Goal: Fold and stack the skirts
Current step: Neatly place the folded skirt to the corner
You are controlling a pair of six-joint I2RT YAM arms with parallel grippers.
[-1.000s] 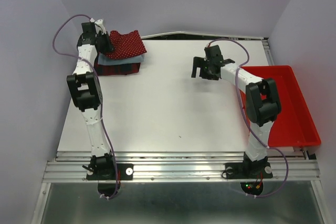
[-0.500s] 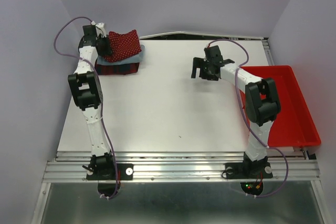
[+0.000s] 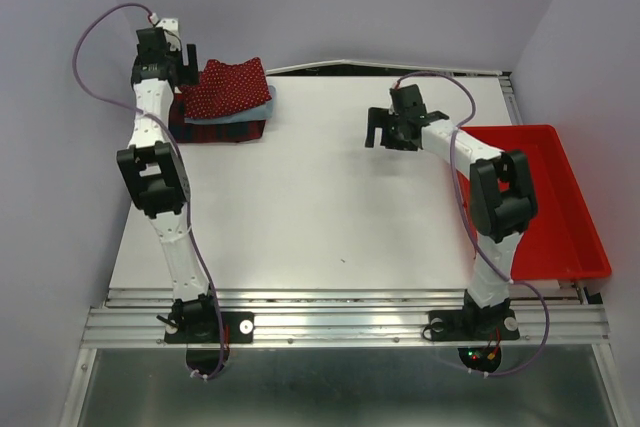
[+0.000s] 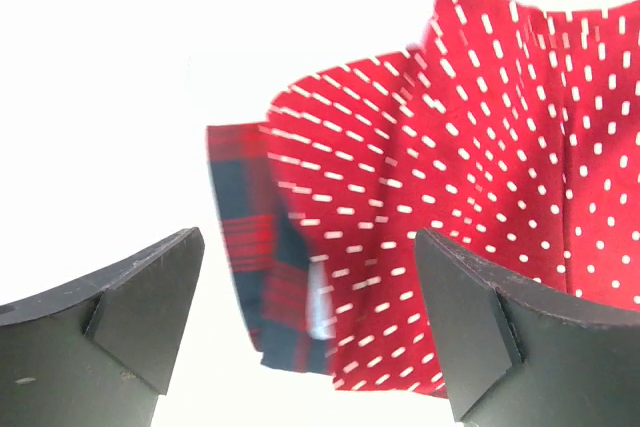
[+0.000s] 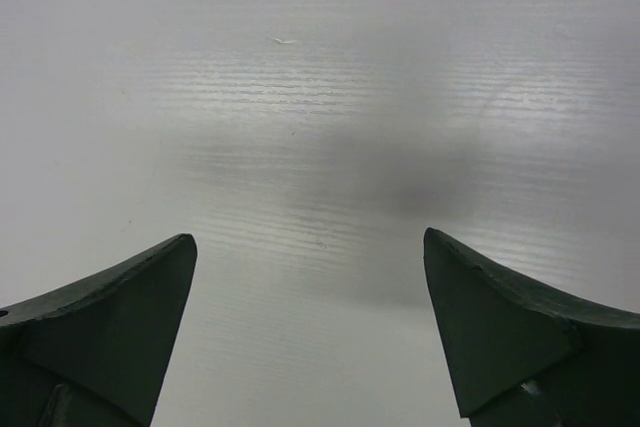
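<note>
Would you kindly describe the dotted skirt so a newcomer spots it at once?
Look to the far left corner of the white table, where cloth is piled. The dotted skirt is the top layer: dark red with tiny white dots, unlike the pale blue skirt and plaid skirt beneath.

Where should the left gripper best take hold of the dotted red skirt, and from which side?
Probably the dotted red skirt's left edge, lying loose over the plaid skirt and facing the open left gripper. Come from the left, low, pinching only that top layer.

Red white-dotted skirt point(image 3: 228, 87), red-navy plaid skirt point(image 4: 245, 207), red tray point(image 3: 565, 217), white table point(image 3: 320, 207)
</note>
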